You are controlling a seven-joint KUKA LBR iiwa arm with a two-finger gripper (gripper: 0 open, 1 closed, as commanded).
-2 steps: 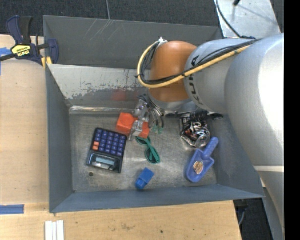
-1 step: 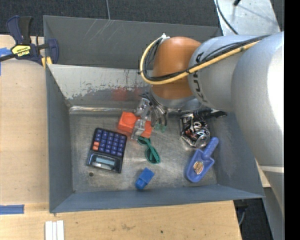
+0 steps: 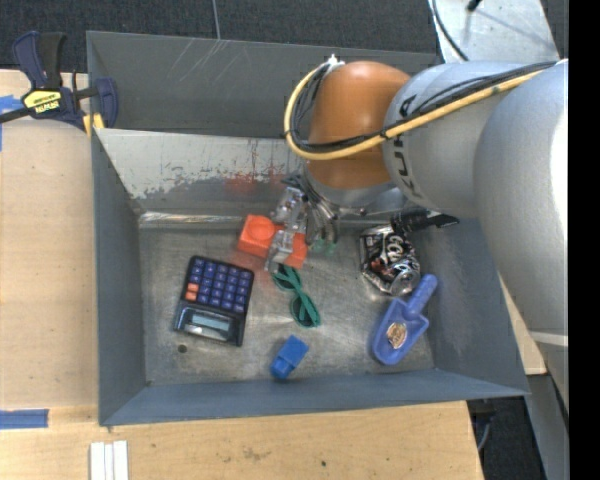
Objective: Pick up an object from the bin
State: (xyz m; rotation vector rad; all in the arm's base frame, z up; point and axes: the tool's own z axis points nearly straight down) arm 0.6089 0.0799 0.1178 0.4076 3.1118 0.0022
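Camera view from above shows the grey arm (image 3: 500, 168) as the biggest thing by far, reaching in from the right and covering the bin's right rear corner. Next is the grey metal bin (image 3: 118, 298), its floor scuffed and its back wall scratched. On the arm's wrist sits a rounded orange cover (image 3: 348, 118) with a yellow cable (image 3: 302, 148) looped round it. Of the loose things, a dark blue calculator (image 3: 216, 299) lies flat at the left of the floor, well apart from the rest. A blue scoop-like tool (image 3: 404, 324) lies at the front right, and just behind it is a crumpled shiny packet (image 3: 388, 259) in black, white and red. A green twisted piece (image 3: 299, 299) lies near the middle. Just behind it, at the back middle of the floor, is an orange block (image 3: 257, 235); the gripper (image 3: 298, 236) is down at that block's right side, touching or overlapping it, and whether its claw stands wide or narrow cannot be told. Smallest is a blue block (image 3: 288, 357) near the front wall.
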